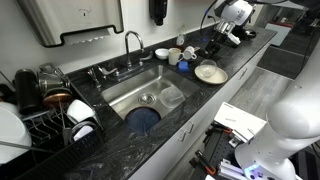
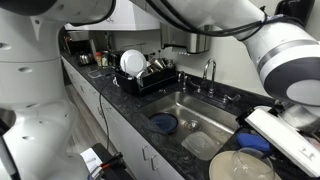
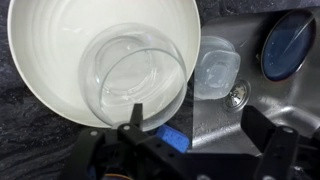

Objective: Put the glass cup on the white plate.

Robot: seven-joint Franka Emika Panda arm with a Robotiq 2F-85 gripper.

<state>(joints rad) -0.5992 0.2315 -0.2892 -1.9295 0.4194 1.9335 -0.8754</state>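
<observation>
Wrist view: the round off-white dinner plate [image 3: 45,60] with a low raised rim fills the upper left. The small clear glass bowl [image 3: 135,80] stands upright on it, right of plate centre, base fully inside the rim. My read is that placement is done.

The gripper [image 3: 193,122] is at the bottom edge, jaws spread wide with nothing between them. One finger [image 3: 132,120] overlaps the bowl's near rim in the picture. I can't tell whether it touches or hangs above. The other finger is well clear, over the sink edge.

Further right, in the steel sink [image 3: 215,120], are a clear squarish plastic tub [image 3: 215,70] and then a dark blue round dish [image 3: 290,45]. Neither is in play.

In both exterior views the dinner plate [image 1: 203,76] [image 2: 228,168] sits on the dark countertop [image 1: 240,58] just beside the sink, with the arm over it. The bowl is visible on it there.

Left, as I judge it: a straight lift without clipping the rim.
</observation>
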